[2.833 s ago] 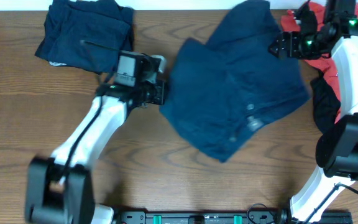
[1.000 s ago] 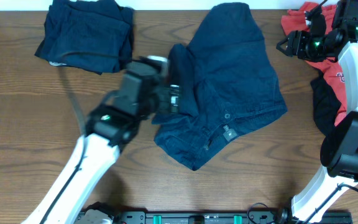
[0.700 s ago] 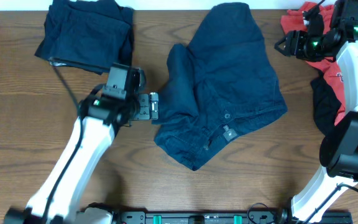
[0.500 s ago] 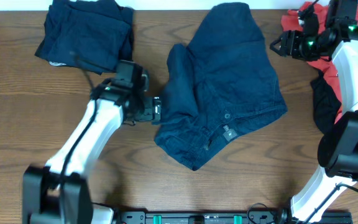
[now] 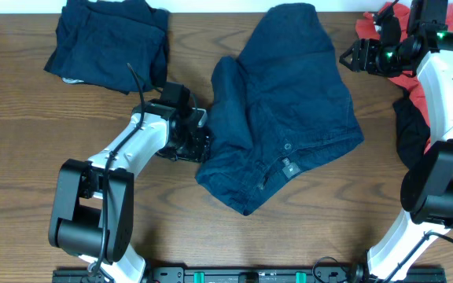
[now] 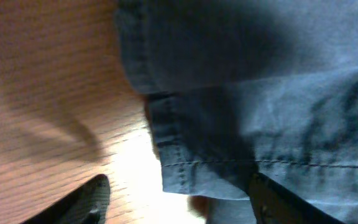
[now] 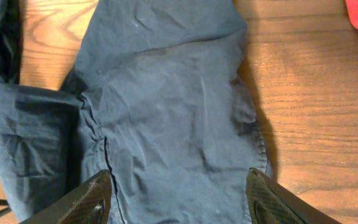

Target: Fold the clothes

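Fingers (image 6: 93,198) of the left gripper (image 5: 201,138) are spread wide and pinch nothing. The hem (image 6: 166,155) of the shorts (image 5: 289,102) lies right in front of them, flat on the table (image 6: 48,93). I think the gripper is down low there so it can slide onto that hem and get a hold. One leg is flopped over the rest on this side, so this edge is thick and lumpy.

The fingers (image 7: 92,198) of the right gripper (image 5: 352,56) are spread wide too, with nothing in them. This gripper hangs in the air just beside the far right part of the shorts and looks down on them. I think it is there to take a corner when the fold starts.

The shorts lie in the middle of the table, up toward the far edge. They are bunched and crooked, not folded yet. I think they need to be pulled flat first.

A pile (image 5: 108,39) of dark clothes sits in the far left corner and looks done. A red cloth (image 5: 366,26) lies in the far right corner, and a black cloth (image 5: 409,126) lies by the right edge. Those two look like they are next in line.
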Tool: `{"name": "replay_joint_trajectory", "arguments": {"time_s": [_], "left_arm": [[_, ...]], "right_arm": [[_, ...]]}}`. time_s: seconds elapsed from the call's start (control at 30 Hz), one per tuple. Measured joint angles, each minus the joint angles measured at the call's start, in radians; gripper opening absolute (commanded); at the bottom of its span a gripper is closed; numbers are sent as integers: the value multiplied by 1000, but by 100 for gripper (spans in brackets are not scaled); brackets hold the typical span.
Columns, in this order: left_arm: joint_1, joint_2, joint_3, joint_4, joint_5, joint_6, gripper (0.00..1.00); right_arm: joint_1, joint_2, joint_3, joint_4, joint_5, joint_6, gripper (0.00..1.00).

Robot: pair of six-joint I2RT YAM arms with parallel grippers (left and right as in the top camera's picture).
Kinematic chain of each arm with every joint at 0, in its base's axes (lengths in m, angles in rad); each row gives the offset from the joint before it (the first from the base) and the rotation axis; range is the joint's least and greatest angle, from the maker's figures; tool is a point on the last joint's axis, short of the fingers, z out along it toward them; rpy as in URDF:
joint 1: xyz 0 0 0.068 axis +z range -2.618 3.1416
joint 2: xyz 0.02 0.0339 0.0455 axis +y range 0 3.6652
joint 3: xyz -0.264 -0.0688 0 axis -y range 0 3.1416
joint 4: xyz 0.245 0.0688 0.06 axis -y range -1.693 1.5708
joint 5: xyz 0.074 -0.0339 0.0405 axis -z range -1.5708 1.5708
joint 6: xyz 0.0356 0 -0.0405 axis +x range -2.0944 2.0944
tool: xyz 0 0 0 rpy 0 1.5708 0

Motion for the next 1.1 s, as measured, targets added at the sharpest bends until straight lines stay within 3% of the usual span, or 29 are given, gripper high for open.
{"name": "replay_joint_trajectory", "arguments": {"time_s": [0.13,0.57,0.9,1.1], "left_arm": [[-1,0,-1,10,60,41,61],[-8,47,-20,57,106,71,59],[-8,59,-20,60,110,85,22],[-7,59,-18,44,110,84,21]], "right_arm": [[0,0,0,0,3,0,67],[0,0,0,-1,5,0,68],[0,0,0,-1,5,0,68],[1,0,0,-1,6,0,69]]}}
